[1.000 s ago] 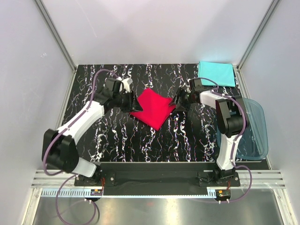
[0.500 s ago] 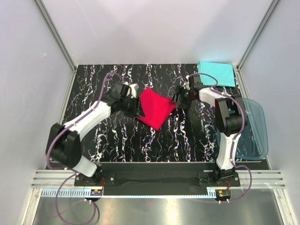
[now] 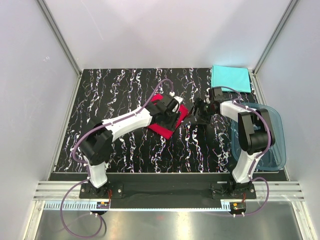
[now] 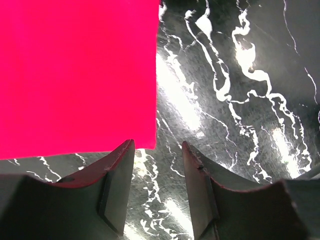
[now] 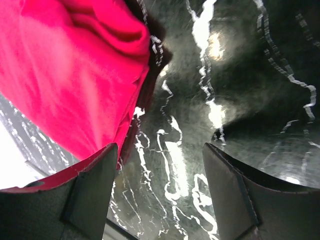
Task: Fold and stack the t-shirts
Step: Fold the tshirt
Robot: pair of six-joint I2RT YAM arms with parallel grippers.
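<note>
The red shirt (image 3: pixel 162 128) lies folded into a small, flat shape near the middle of the table (image 3: pixel 125 85), partly hidden in the top view by the left arm reaching across it. The left gripper (image 3: pixel 177 111) hangs over the shirt's right side. In the left wrist view its fingers (image 4: pixel 117 185) stand moderately apart at a corner of the cloth, with only the marbled tabletop showing between them, so nothing is clamped. The right gripper (image 3: pixel 200 111) sits low just to the right of the shirt. The right wrist view shows its fingers (image 5: pixel 227 190) spread wide over bare tabletop, the rumpled red edge near the left finger but not between the two. The cyan shirt (image 3: pixel 230 78) lies folded flat in the far right corner, well apart from the red one. A blue tub (image 3: pixel 270 145) sits at the table's right edge beside the right arm.
</note>
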